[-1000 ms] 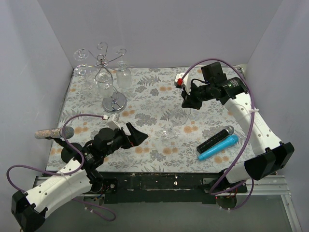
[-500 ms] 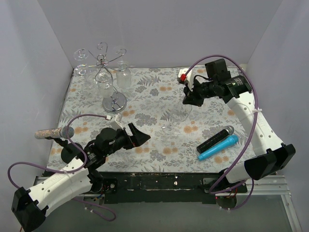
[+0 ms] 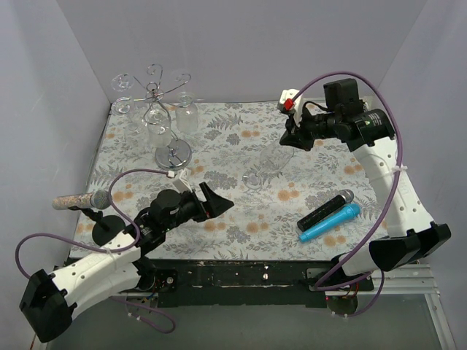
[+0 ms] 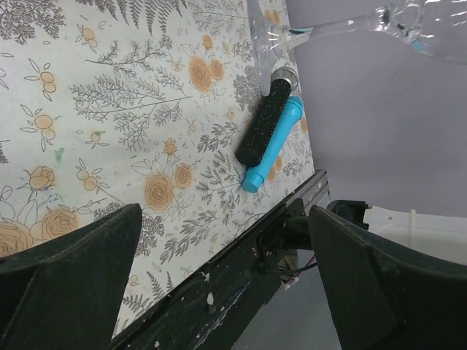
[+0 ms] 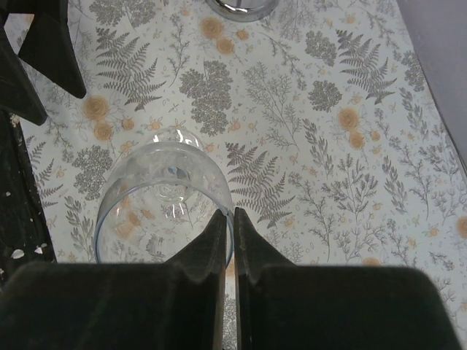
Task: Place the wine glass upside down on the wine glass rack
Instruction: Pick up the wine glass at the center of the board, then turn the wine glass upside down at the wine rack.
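Observation:
The wine glass is clear and hangs tilted above the floral cloth, bowl toward my right gripper. The right gripper is shut on the rim of the wine glass, one finger inside the bowl and one outside. The wine glass rack, silver wire with curled arms and a round base, stands at the back left, far from the held glass. My left gripper hovers open near the front centre, holding nothing. In the left wrist view, the left gripper is wide open and the wine glass stem crosses the top.
Other clear glasses hang on the rack. A black microphone and a blue one lie at the front right. A glittery microphone on a small stand sits at the left edge. White walls enclose the table.
My right gripper has risen and moved back and to the right, carrying the wine glass up with it. My left gripper has shifted slightly to the right, still open.

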Controlling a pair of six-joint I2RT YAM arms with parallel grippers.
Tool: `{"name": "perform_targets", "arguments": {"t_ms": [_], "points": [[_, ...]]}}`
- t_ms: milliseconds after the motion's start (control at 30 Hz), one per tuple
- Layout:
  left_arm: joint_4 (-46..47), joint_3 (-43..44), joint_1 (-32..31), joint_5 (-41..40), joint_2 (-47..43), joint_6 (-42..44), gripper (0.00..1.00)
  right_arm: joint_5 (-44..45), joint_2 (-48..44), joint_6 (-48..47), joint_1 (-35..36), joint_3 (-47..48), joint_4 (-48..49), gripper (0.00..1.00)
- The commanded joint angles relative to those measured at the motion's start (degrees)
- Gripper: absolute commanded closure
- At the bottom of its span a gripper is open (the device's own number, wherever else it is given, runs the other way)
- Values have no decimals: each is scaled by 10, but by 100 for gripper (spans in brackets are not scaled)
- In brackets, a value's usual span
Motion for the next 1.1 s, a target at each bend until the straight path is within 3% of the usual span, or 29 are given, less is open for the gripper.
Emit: {"name": "perform_targets", "arguments": {"t_ms": [0, 267, 700, 1067], "points": [[60, 4, -1, 18, 25, -8, 2, -45, -8, 18, -10, 49, 14, 99], [172, -1, -1, 46, 60, -30, 2, -80, -25, 30, -28, 30, 23, 99], [223, 14, -1, 42, 123, -98, 2, -149, -40, 48, -48, -2, 37, 99], [257, 44, -1, 55, 193, -143, 22, -168, -52, 53, -59, -27, 49, 99]]}}
